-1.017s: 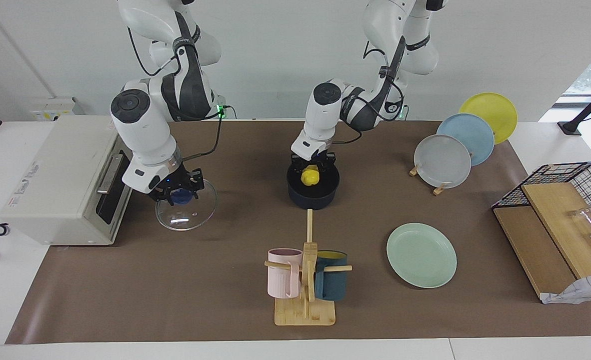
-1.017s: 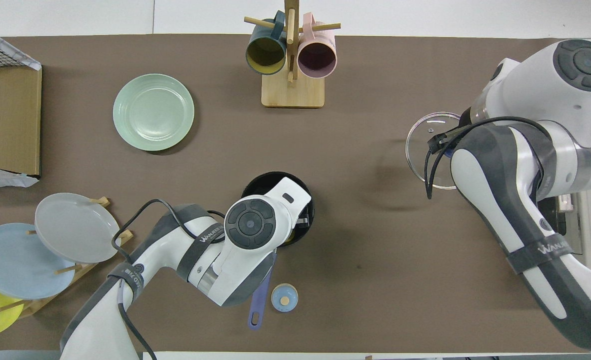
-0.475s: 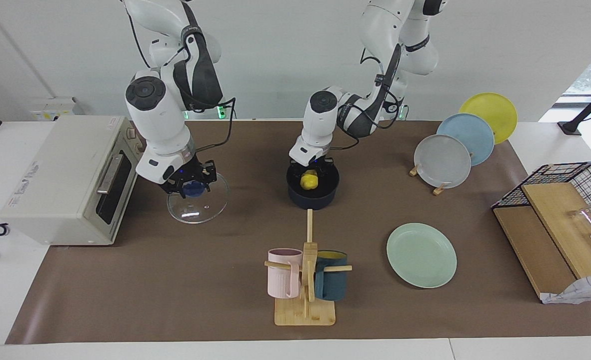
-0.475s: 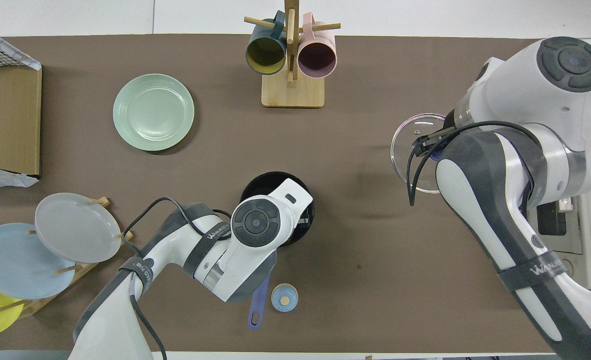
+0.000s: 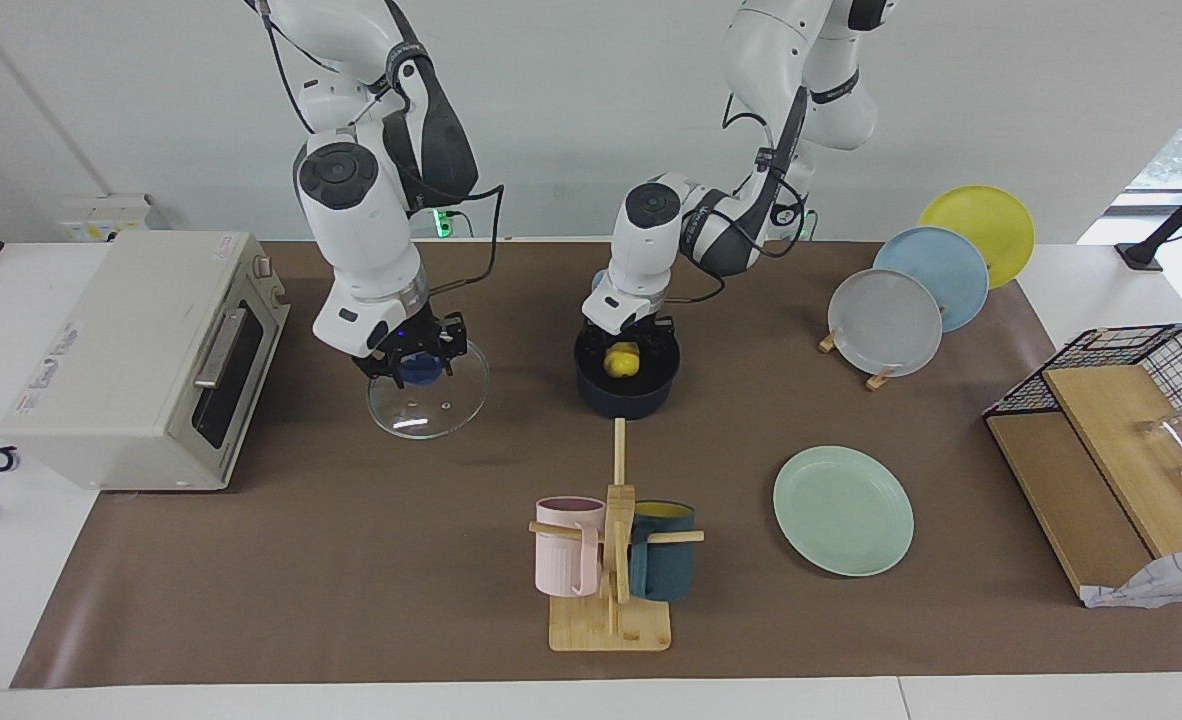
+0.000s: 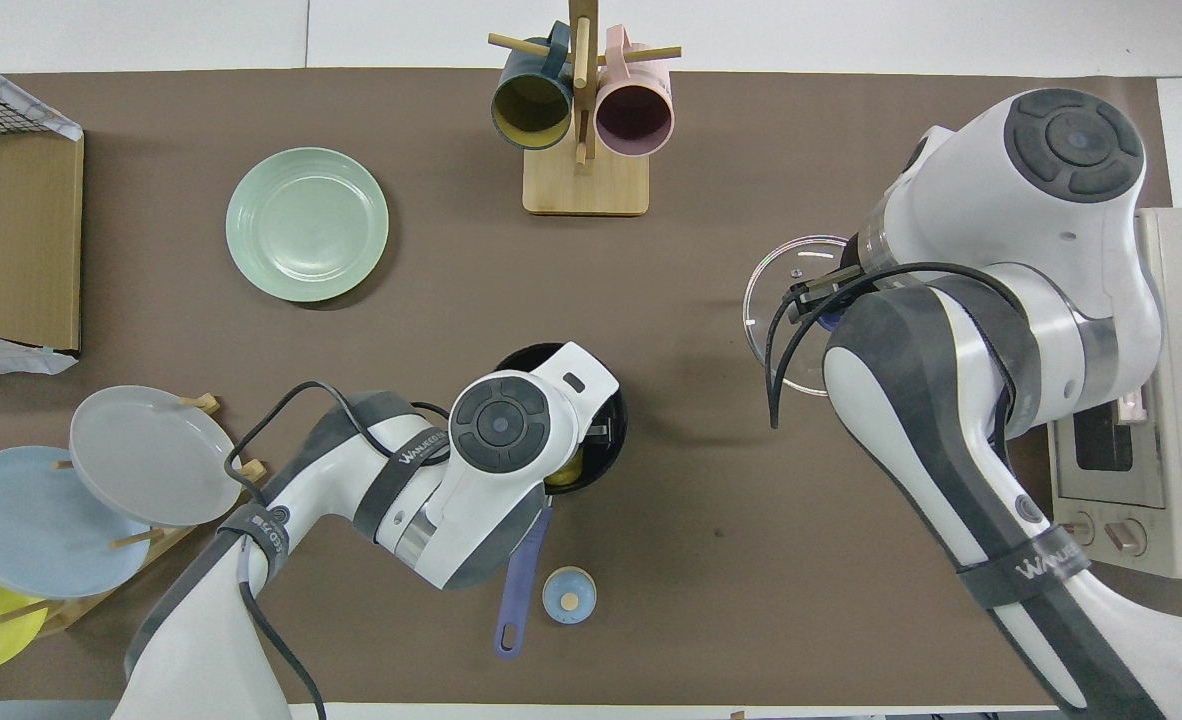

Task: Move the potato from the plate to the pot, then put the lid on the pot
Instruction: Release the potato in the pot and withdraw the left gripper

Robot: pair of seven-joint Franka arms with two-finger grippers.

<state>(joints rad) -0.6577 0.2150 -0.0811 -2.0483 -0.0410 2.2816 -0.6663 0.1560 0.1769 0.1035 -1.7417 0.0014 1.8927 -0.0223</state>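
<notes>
The yellow potato lies inside the dark navy pot, near the robots at mid-table. A sliver of the potato also shows in the overhead view, where the left arm covers most of the pot. My left gripper reaches down into the pot by the potato. My right gripper is shut on the blue knob of the clear glass lid and holds it level above the mat, between the oven and the pot. The mint-green plate lies bare.
A wooden mug rack with a pink and a teal mug stands farther from the robots than the pot. A toaster oven sits at the right arm's end. Upright plates and a wire basket are at the left arm's end. A small bell sits beside the pot's handle.
The right arm has carried the lid away from the oven toward the pot. The left gripper has stayed in the pot, and the potato sits slightly lower in it.
</notes>
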